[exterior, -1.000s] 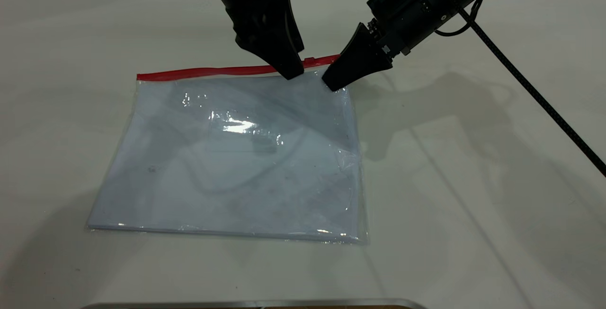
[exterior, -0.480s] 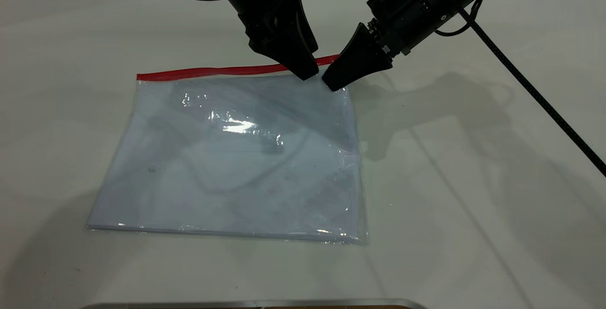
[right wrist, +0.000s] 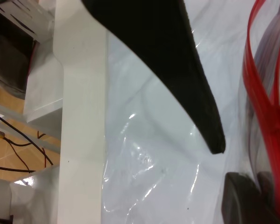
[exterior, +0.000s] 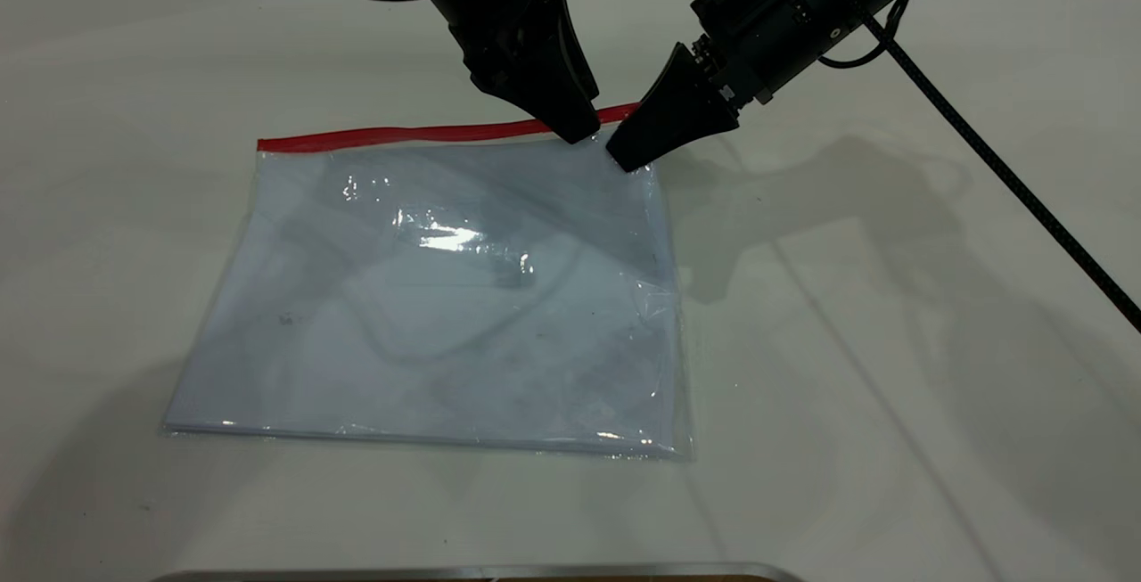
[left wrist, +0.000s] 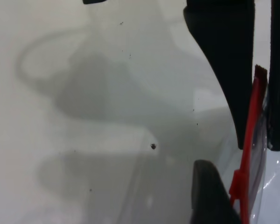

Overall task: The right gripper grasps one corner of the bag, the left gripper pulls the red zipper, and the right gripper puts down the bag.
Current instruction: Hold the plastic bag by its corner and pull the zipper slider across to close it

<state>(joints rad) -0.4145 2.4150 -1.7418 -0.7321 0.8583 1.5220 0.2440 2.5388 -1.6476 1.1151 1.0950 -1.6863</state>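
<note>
Two grippers meet at the far right corner [exterior: 644, 154] of the bag [exterior: 446, 297], which is held up off the white table [exterior: 891, 341] there, with white sheets inside and a glare patch near its middle. The zipper [exterior: 401, 134], a thin red strip, runs along the bag's far edge from the left corner to the grippers. The right gripper [exterior: 628, 154] reaches down from the upper right, its wedge-shaped jaws drawn together to a point that holds the clear plastic at the corner where the red strip ends. In the right wrist view one black finger [right wrist: 177, 70] lies over the crinkled plastic, with the red strip just beside it. The left gripper [exterior: 578, 129] comes down from above, just beside the right one, its tip at the zipper line. In the left wrist view its two fingers [left wrist: 228, 70] stand wide apart with the red strip between them, and the small slider tab [left wrist: 238, 184] shows on the strip, between the open fingers.
</note>
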